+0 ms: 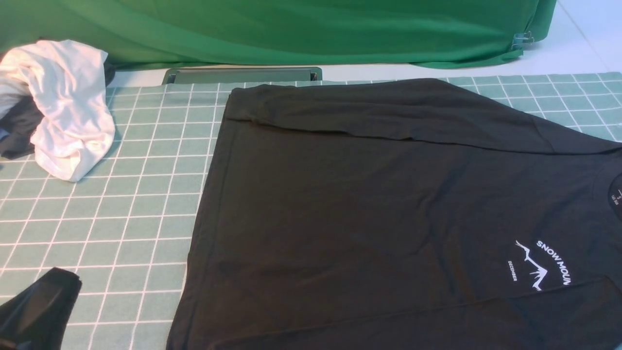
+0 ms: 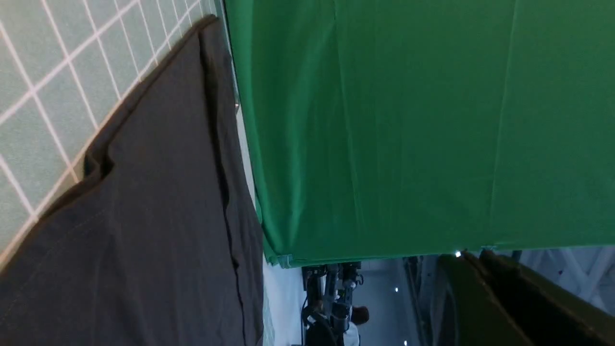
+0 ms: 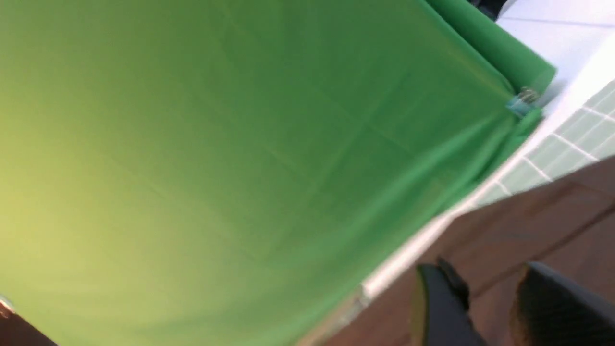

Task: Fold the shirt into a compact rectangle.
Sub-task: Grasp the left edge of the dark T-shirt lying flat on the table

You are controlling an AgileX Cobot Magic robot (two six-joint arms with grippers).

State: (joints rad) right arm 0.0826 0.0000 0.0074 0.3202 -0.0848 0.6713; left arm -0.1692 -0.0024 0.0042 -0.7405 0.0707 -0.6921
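Note:
The black shirt (image 1: pixel 369 204) lies spread flat on the checked green mat (image 1: pixel 121 204). Its white mountain logo (image 1: pixel 539 265) is at the near right and its neck label at the right edge. A fold runs across its far part. My left gripper (image 2: pixel 468 255) is shut with nothing in it, lifted off the mat and aimed toward the green backdrop, with the shirt (image 2: pixel 144 230) off to its side. In the front view its dark tip (image 1: pixel 58 282) pokes in at the near left corner, apart from the shirt. My right gripper (image 3: pixel 485 283) is open and empty above the shirt (image 3: pixel 528 216); the front view does not show it.
A crumpled white garment (image 1: pixel 63 107) lies at the far left over a dark cloth scrap (image 1: pixel 14 131). A green backdrop (image 1: pixel 291 29) hangs behind the table, with a grey tray (image 1: pixel 243 74) at its foot.

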